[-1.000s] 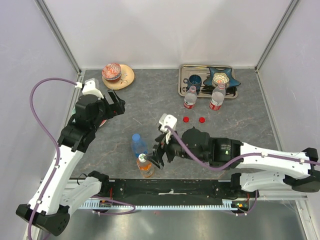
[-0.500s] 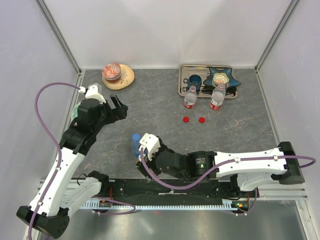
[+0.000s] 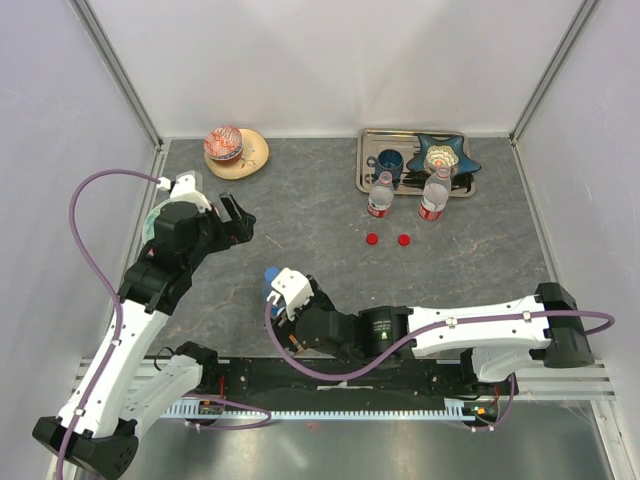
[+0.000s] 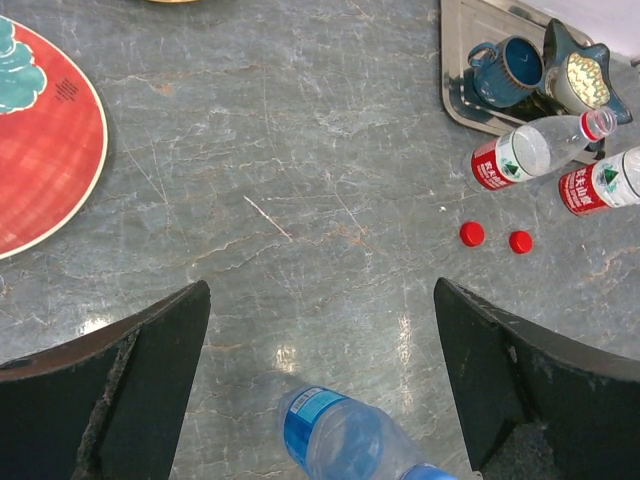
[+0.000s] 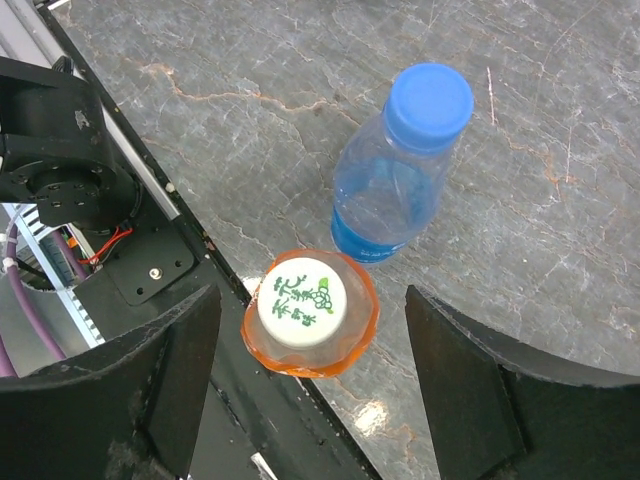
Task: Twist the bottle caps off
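My right hand (image 5: 310,300) hung open and empty over the orange bottle (image 5: 362,318) at the near edge of the counter (image 5: 250,60). Its white cap (image 5: 303,302) looked small and slick; I'd pinch its rim. Meanwhile my left hand (image 4: 320,290) gaped empty.

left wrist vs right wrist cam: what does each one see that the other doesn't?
Left wrist only: two red caps loose on the table, two red-label bottles, plus the tray and blue cup. Right wrist only: the orange bottle with its white cap on. Both: the blue-tinted bottle and the grey table.
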Controlling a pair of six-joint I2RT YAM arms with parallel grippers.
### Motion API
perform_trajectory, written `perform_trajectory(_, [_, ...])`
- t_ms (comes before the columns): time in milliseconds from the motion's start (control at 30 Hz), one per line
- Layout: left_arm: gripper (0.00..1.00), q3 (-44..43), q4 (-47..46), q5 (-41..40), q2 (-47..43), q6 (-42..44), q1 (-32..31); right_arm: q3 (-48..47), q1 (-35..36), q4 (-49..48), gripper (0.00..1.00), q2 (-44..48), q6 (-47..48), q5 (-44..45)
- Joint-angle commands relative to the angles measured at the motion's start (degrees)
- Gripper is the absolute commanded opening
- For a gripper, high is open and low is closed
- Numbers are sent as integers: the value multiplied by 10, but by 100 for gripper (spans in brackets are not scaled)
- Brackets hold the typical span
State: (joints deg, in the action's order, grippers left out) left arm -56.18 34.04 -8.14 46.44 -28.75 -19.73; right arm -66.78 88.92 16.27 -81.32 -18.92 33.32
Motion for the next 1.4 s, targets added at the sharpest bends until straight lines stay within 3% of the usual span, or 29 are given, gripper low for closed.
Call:
perform_trajectory(0, [99, 5, -24, 11, -10, -18, 2, -3, 2, -30, 81, -8, -11, -2])
perform_trajectory(200, [99, 10, -26, 15, -10, -20, 2, -8, 2, -43, 74, -30, -21, -7])
perform_trajectory(433, [99, 12, -26, 18, -16, -19, 2, 1, 1, -44, 44, -24, -31, -12])
perform_trajectory(600, [99, 8, -28, 16, -19, -14, 2, -2, 5, -22, 35, 23, -37, -13])
perform_trajectory(733, [99, -15, -34, 5, -21, -4, 2, -33, 12, 37, 31, 81, -28, 20])
perform_trajectory(900, [98, -68, -67, -8, -10, 17, 2, -93, 5, 90, 25, 162, 5, 147])
perform_trajectory(1033, [98, -134, -92, 6, 15, 17, 2, -113, -57, 111, 0, 191, 3, 148])
perform_trajectory(1100, [98, -149, -108, 18, 26, 12, 2, -123, -74, 113, 0, 201, 1, 162])
perform_trajectory(1200, [98, -148, -177, 79, 30, 16, 2, -139, -124, 112, 0, 201, -10, 156])
perform_trajectory(1267, [100, -128, -267, 193, 36, 22, 2, -152, -189, 112, 0, 194, -33, 98])
perform_trajectory(1300, [100, -122, -305, 241, 43, 20, 2, -157, -217, 112, 0, 186, -47, 62])
perform_trajectory(1333, [100, -119, -335, 346, 64, 12, 2, -159, -287, 112, 0, 183, -61, -47])
perform_trajectory(1367, [100, -123, -392, 404, 81, 5, 2, -164, -322, 108, 0, 180, -93, -102])
